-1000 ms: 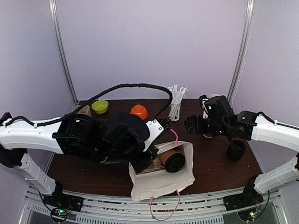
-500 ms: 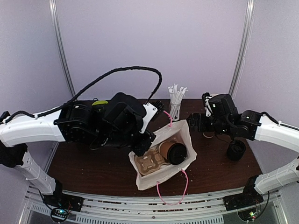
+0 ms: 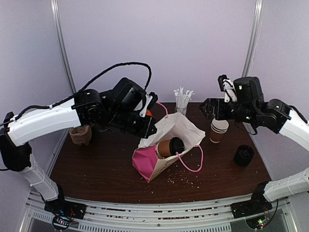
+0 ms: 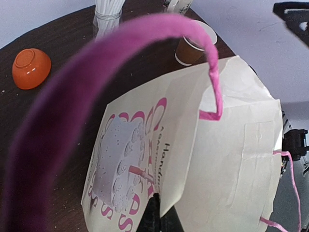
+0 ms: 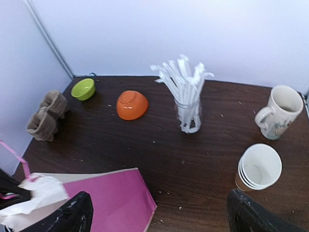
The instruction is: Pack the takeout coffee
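Observation:
The takeout coffee (image 3: 167, 147), a brown paper cup with a black lid, lies on its side in the mouth of a cream and pink paper bag (image 3: 170, 129). My left gripper (image 3: 150, 126) is shut on the bag's upper edge and holds the bag tilted off the table. In the left wrist view the closed gripper (image 4: 157, 216) pinches the cream panel (image 4: 231, 159), and a pink handle (image 4: 120, 53) loops across the frame. My right gripper (image 3: 207, 107) hangs open above the table to the bag's right, holding nothing; its fingers (image 5: 67, 217) frame the bag's pink side (image 5: 111, 198).
A stack of paper cups (image 3: 218, 130) and a squat black stack of lids (image 3: 244, 155) stand right of the bag. Straws in a glass (image 5: 187, 104), an orange bowl (image 5: 132, 104), a green bowl (image 5: 83, 89), a mug (image 5: 280, 112) and a brown bundle (image 5: 48, 115) line the back.
My left arm has moved toward the back, tilting the bag; the cup now pokes from its mouth. My right arm has risen, still open.

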Controlling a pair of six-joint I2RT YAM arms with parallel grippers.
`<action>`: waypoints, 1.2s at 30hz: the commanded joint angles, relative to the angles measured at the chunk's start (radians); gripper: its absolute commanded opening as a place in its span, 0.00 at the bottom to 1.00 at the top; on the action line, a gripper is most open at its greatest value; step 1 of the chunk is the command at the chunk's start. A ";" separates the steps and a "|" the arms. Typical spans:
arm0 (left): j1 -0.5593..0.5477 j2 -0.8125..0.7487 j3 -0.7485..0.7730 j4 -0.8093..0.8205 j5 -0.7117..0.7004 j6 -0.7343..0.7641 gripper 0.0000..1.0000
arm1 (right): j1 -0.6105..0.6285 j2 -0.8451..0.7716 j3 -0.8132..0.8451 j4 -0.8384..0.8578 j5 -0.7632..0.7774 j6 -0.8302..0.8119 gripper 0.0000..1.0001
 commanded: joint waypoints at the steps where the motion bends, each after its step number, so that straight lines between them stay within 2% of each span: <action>1: 0.017 0.050 0.064 0.013 0.081 -0.033 0.00 | -0.002 0.028 0.183 -0.118 -0.253 -0.148 0.97; 3: 0.018 0.069 0.088 0.009 0.087 -0.028 0.00 | 0.031 0.078 0.260 -0.193 -0.342 -0.178 0.94; 6: 0.018 0.092 0.127 -0.004 0.079 -0.023 0.00 | 0.120 0.131 0.328 -0.268 -0.356 -0.206 0.94; 9: 0.018 0.098 0.153 -0.012 0.066 -0.021 0.00 | 0.179 0.191 0.372 -0.340 -0.316 -0.220 0.93; 13: 0.018 0.086 0.153 -0.012 0.053 -0.025 0.00 | 0.197 0.255 0.361 -0.372 -0.264 -0.220 0.88; 23: 0.018 0.063 0.105 0.032 0.055 -0.052 0.00 | 0.277 0.361 0.277 -0.303 -0.148 -0.240 0.85; 36: 0.011 0.072 0.087 0.072 0.078 -0.066 0.00 | 0.281 0.320 -0.018 -0.029 0.032 -0.040 0.83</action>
